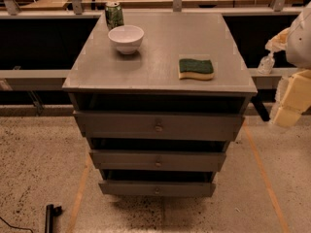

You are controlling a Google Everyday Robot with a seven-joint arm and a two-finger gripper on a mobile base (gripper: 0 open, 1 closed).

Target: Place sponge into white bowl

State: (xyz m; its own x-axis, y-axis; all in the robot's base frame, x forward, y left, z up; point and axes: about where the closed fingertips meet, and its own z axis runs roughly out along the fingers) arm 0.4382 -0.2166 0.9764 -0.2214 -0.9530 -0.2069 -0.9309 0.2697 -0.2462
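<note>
Small round white ceramic bowl [126, 38] near grey tabletop's [160, 47] back-left corner. Flat green-topped yellow foam sponge [196, 68] near front-right corner, long axis left-right. Cream-padded gripper [291, 103] off the right edge, sponge to its left; it is open and empty.

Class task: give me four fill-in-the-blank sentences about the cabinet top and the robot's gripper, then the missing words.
The sponge lies with its ___ side up.
The white bowl stands right in ___ of the can.
The gripper hangs beside the cabinet, at the picture's ___ edge.
The cabinet shows ___ drawer fronts.
Missing words: green; front; right; three.
</note>
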